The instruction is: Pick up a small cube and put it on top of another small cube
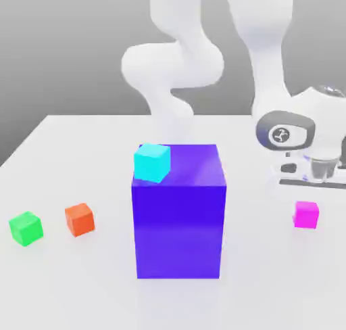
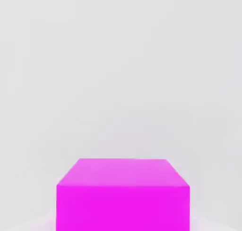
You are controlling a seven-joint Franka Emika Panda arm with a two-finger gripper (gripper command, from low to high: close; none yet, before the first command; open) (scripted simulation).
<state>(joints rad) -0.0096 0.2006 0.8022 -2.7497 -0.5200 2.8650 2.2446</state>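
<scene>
The small magenta cube (image 1: 305, 214) sits on the white table at the exterior view's right, and it is large and close in the hand view (image 2: 123, 194). My gripper (image 1: 309, 181) hangs directly above it, shut. I cannot tell whether it touches the cube. The small green cube (image 1: 26, 228) rests far off at the exterior view's left, near the table's front.
A big blue-violet block (image 1: 178, 214) stands mid-table between the two small cubes, with a cyan cube (image 1: 152, 162) on its top corner. An orange cube (image 1: 80, 219) lies just beside the green one. The white arm rises behind the block.
</scene>
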